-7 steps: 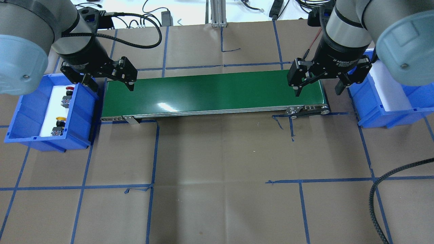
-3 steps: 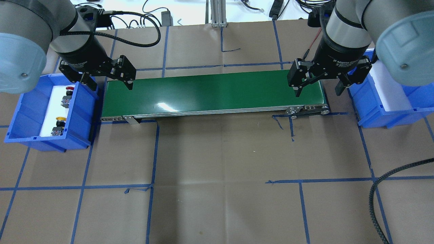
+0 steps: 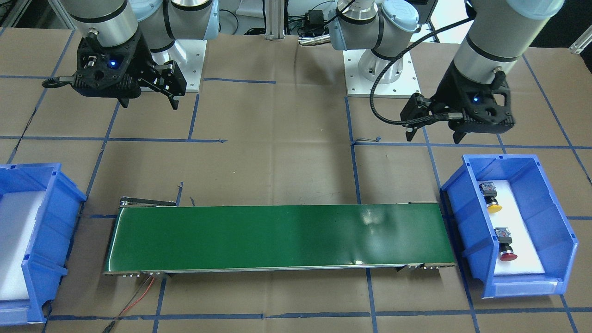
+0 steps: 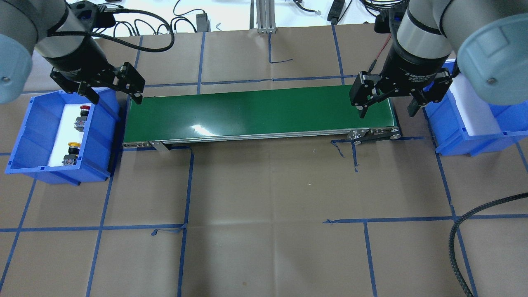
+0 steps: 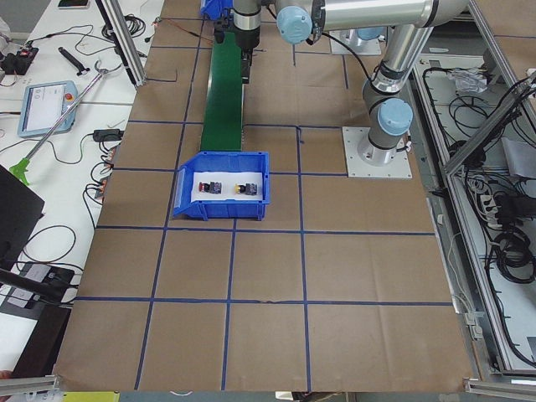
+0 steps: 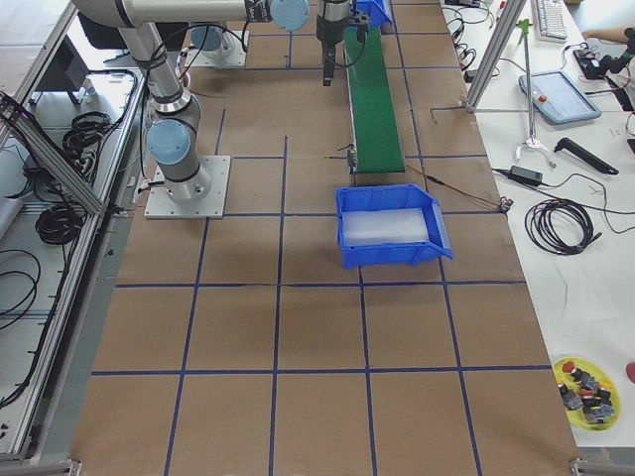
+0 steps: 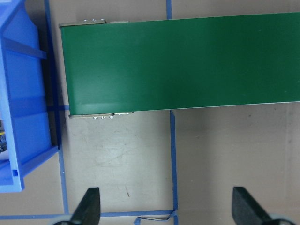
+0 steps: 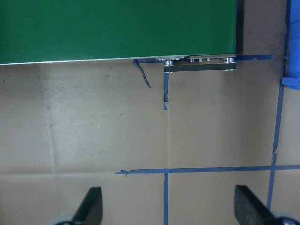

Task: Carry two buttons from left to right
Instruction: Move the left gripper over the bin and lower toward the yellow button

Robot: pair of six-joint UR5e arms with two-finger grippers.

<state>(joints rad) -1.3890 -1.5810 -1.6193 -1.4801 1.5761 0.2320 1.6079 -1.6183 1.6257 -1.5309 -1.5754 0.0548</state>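
The red-capped button (image 4: pixel 83 109) and the yellow-capped button (image 4: pixel 74 145) lie on white padding in the blue left bin (image 4: pixel 99 136). The front-facing view shows them too, red (image 3: pixel 507 255) and yellow (image 3: pixel 494 207). My left gripper (image 4: pixel 115 98) is open and empty above the bin's inner wall, between the bin and the end of the green conveyor belt (image 4: pixel 255 111). Its fingertips (image 4: pixel 93 97) are much higher than the red button. My right gripper (image 4: pixel 387 112) is open and empty above the belt's right end. Both wrist views show spread fingers with nothing between them.
A blue right bin (image 4: pixel 449 128) with white padding stands past the belt's right end. A black cable (image 4: pixel 466 231) loops in at the front right. A yellow dish of spare parts (image 6: pixel 587 395) sits at the table's corner in the exterior right view.
My left arm has moved left, from over the belt's left end toward the left bin. Its jaws stay open. The right arm has not moved.
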